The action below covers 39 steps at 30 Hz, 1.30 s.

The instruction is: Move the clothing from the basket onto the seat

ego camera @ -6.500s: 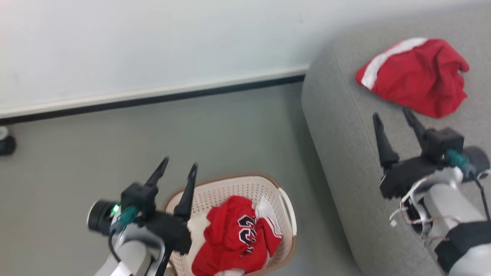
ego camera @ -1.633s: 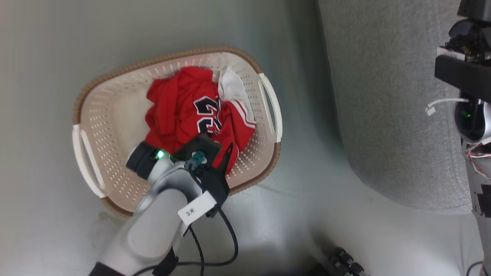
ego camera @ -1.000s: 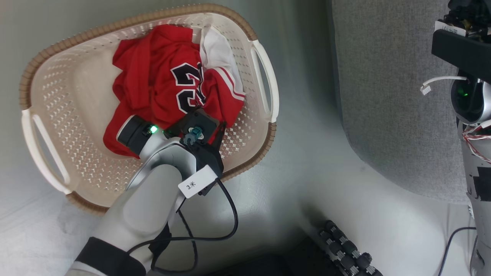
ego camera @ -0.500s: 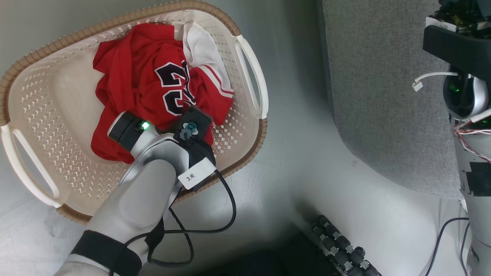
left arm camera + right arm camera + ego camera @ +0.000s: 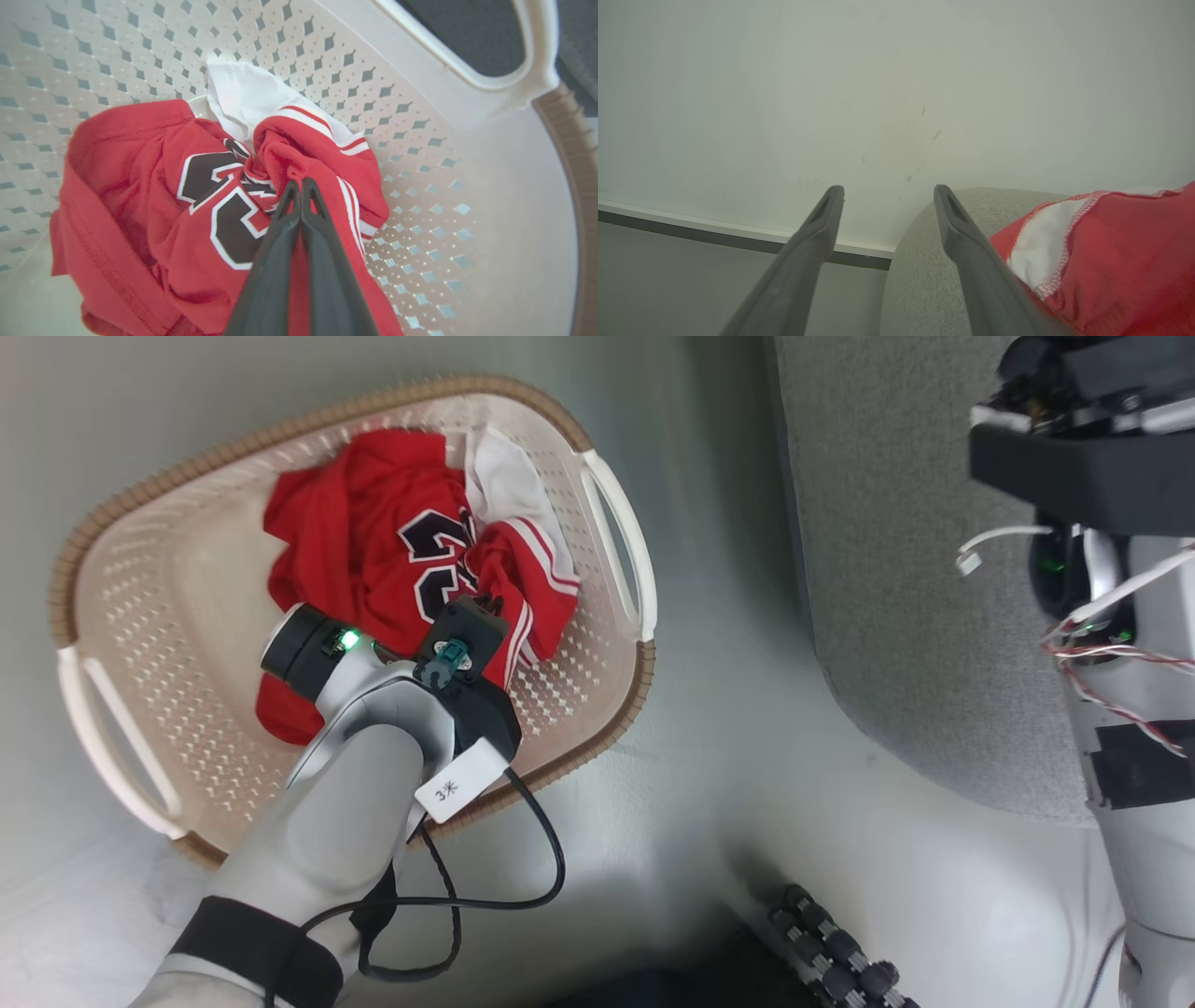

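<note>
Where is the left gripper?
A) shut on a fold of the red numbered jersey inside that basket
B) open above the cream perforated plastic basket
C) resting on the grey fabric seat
A: the left gripper has its fingers together on a bunched fold of the red numbered jersey, inside the cream perforated basket.

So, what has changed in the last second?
The left tool closed on the red crumpled basketball jersey, pinching a fold. The jersey still lies in the cream perforated plastic basket; the right tool stays open by the grey fabric seat.
</note>
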{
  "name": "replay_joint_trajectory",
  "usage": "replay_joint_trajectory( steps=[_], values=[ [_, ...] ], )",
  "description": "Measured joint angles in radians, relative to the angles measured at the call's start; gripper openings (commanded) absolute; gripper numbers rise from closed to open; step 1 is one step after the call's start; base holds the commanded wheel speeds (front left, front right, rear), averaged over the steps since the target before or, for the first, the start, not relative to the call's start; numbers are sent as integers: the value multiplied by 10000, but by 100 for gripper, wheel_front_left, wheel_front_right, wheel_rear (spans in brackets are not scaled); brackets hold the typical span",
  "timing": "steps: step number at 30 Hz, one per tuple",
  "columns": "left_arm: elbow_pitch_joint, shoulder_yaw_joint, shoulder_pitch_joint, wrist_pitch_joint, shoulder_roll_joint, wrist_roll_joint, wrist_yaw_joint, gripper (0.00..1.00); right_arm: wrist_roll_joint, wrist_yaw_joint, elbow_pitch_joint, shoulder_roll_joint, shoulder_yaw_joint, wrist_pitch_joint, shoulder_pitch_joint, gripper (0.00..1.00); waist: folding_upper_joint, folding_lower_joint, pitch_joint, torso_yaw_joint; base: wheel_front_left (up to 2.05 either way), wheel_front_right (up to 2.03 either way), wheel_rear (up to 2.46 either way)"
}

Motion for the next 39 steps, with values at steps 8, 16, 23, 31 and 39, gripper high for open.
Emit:
replay_joint_trajectory(
  steps=[8,16,23,31,39],
  values=[
    [-38,90,64,-949,-40,-441,-92,0,-25,326,884,15,345,-23,608,100,0,0,-895,319,0,0,0],
    [-439,171,134,-1216,-58,-934,-165,0,-96,491,1336,-50,447,-23,1214,100,-1,-1,-1725,699,0,0,0],
    [-974,184,229,-1317,-113,-1609,-167,0,-59,516,1714,61,345,-25,2024,100,-1,-1,-2604,1112,0,0,0],
    [-1266,180,230,-1386,-127,-1703,-267,0,29,512,2151,199,268,-23,2881,100,-1,-2,-3658,1527,0,0,0],
    [-1751,155,252,-1390,-159,-1887,-420,0,105,500,2525,192,138,-23,3857,100,-1,-2,-4724,1890,0,0,0]
  ],
)
